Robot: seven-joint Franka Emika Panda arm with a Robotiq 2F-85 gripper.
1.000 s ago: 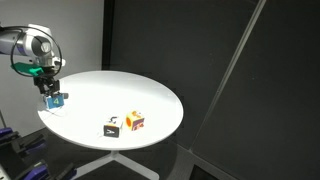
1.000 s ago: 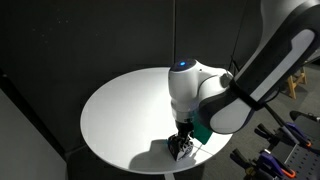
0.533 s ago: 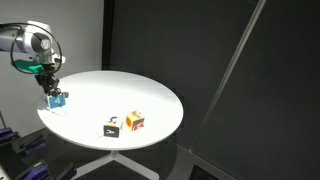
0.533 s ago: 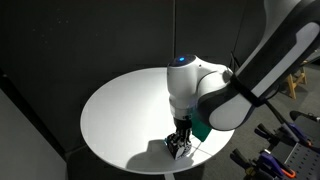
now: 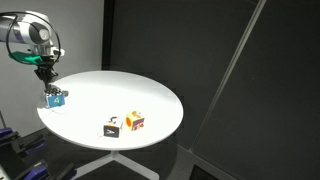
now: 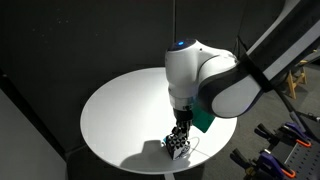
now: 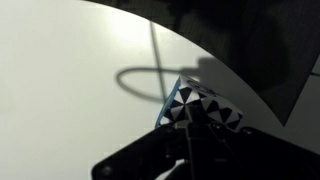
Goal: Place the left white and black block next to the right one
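Checkered black-and-white, the left block (image 5: 56,99) is beneath the closed pincer (image 5: 50,90) near the surface (image 5: 120,85) edge, well apart from the white-topped right block (image 5: 112,127). Grasping the block, carrying it across and setting it alongside are left.

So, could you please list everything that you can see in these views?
table: one, white, round, against dark walls
checkered cube: one, black-and-white with a blue face, near the table's edge
white-topped cube: one, white top and black side, near the front edge
orange cube: one, orange, red and yellow, beside the white-topped cube
arm: one, white and black, over the checkered cube
end effector: one, dark, shut, at the checkered cube; grip empty
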